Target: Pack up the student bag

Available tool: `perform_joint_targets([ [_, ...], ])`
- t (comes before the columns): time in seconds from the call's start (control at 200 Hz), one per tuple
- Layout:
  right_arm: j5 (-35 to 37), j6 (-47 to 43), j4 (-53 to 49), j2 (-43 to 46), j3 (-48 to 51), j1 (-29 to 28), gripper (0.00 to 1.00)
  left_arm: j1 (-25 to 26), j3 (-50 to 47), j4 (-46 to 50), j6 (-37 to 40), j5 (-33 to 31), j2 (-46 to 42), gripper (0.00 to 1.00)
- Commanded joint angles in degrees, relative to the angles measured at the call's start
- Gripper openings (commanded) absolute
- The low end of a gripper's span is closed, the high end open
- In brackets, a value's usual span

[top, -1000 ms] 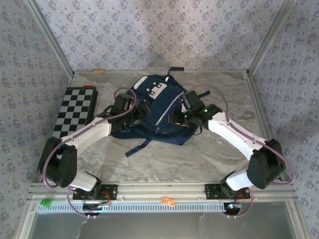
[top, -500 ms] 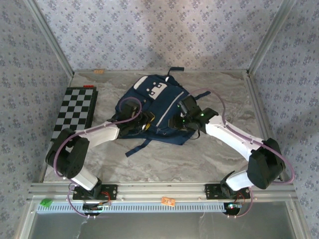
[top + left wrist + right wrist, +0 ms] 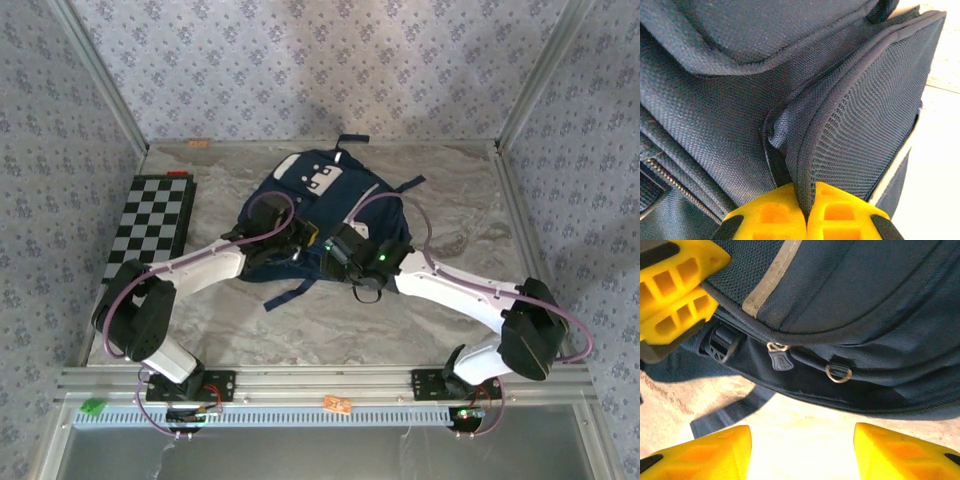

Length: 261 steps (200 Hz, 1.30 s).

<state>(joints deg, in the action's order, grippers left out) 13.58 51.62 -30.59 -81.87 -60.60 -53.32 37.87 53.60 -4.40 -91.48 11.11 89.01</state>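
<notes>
Marbled surface [image 3: 330, 320] at the near side; over it the right pincer [image 3: 801, 447] hangs half open and empty, just short of the zipper pull [image 3: 779, 359] of the student bag [image 3: 322, 190], which lies mid-surface. Beyond, the left pincer [image 3: 807, 212] is closed on the bag's mesh panel [image 3: 865, 125]. Risk: this thin pinch may slip, or the crowded pincers may collide. Half a second earlier the right pincer sat farther right.

The left arm [image 3: 200, 268] and right arm [image 3: 450, 290] are twins, white shells between chunky black joints, each trailed by a looping mauve cable [image 3: 268, 197] (a tiny green light [image 3: 381, 257] glows lower centre), ending in ribbed yellow fingers [image 3: 905, 450].
</notes>
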Motion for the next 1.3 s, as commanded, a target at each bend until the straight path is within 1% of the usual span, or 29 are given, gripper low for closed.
perform_joint_targets([
  [0.0,7.51,6.17,0.83,-1.36,0.15,-0.96,0.59,1.7,3.72,-1.7,-3.17,2.61,-2.28,0.0],
  [0.025,8.03,6.87,0.32,-1.66,0.13,-0.81,0.59,1.88,4.23,-1.18,-3.19,2.91,-2.14,0.0],
  [0.08,9.34,5.17,3.57,-2.0,0.47,-0.6,0.58,2.25,4.81,-0.74,-3.82,3.67,-1.76,0.0],
  [0.145,11.22,3.17,5.62,-2.79,-0.4,-1.64,0.54,2.88,4.67,-1.0,-4.5,3.35,-1.79,0.0],
  [0.225,15.12,6.99,-0.55,-4.69,-3.54,-2.26,0.54,3.43,4.42,-0.52,-5.35,2.99,-2.09,0.0],
  [0.34,18.89,8.86,-2.68,-5.92,-4.16,-1.56,0.48,3.55,3.22,-0.47,-6.08,2.44,-3.29,0.0],
  [0.415,18.94,8.76,-3.08,-5.98,-3.8,-0.14,0.46,3.51,2.91,0.36,-5.96,2.27,-3.92,0.0],
  [0.45,18.89,8.31,-3.58,-5.82,-3.98,0.35,0.4,3.48,2.96,0.68,-5.67,2.2,-4.06,0.0],
  [0.485,19.16,8.37,-6.65,-5.46,-4.3,0.73,0.35,3.53,3.14,1.38,-5.65,2.14,-4.34,0.0],
  [0.515,19.78,8.49,-8.45,-4.78,-4.44,0.84,0.35,3.44,3.15,1.67,-5.48,1.95,-4.46,0.0],
  [0.54,20.13,8.57,-9.87,-4.1,-4.31,0.84,0.37,3.43,3.1,1.83,-5.18,1.93,-4.51,0.0],
  [0.58,19.54,8.5,-11.26,-3.04,-4.04,1.15,0.38,3.44,3.38,2.66,-5.01,1.81,-4.71,0.0],
  [0.72,16.92,4.78,-13.89,-1.06,-4.65,1.25,0.38,3.44,4.05,2.73,-4.42,2.07,-4.33,0.0],
  [0.77,15.0,2.56,-14.85,-1.58,-5.85,1.62,0.36,3.44,4.38,2.98,-4.27,2.06,-4.15,0.0],
  [0.875,14.13,-1.62,-15.38,-2.75,-7.19,1.73,0.31,3.4,4.1,2.39,-4.43,2.2,-4.09,0.0],
  [0.915,13.29,-2.25,-16.05,-2.94,-9.69,1.69,0.3,3.42,4.14,2.47,-4.51,2.2,-4.14,0.0],
  [0.969,11.89,-4.08,-15.32,-2.98,-10.36,1.56,0.3,3.39,4.2,2.65,-4.2,2.11,-4.18,0.0],
  [1.004,11.23,-5.04,-14.69,-3.07,-10.54,1.54,0.31,3.33,4.3,2.94,-4.21,2.1,-4.23,0.0],
  [1.039,9.76,-6.91,-12.85,-3.17,-10.42,1.63,0.33,3.35,4.14,2.81,-4.32,2.0,-4.34,0.0],
  [1.094,7.26,-8.88,-10.1,-3.81,-10.34,1.68,0.33,3.33,3.92,2.34,-4.4,1.89,-4.35,0.0],
  [1.139,6.4,-8.22,-9.8,-4.32,-10.74,1.41,0.34,3.35,3.96,2.47,-4.58,1.77,-4.38,0.0],
  [1.189,7.16,-5.73,-10.48,-4.78,-10.99,0.97,0.38,3.35,4.05,2.47,-4.58,1.85,-4.35,0.0],
  [1.299,6.92,-2.46,-8.77,-5.56,-10.27,0.4,0.4,3.27,4.11,1.6,-5.07,2.29,-4.35,0.0],
])
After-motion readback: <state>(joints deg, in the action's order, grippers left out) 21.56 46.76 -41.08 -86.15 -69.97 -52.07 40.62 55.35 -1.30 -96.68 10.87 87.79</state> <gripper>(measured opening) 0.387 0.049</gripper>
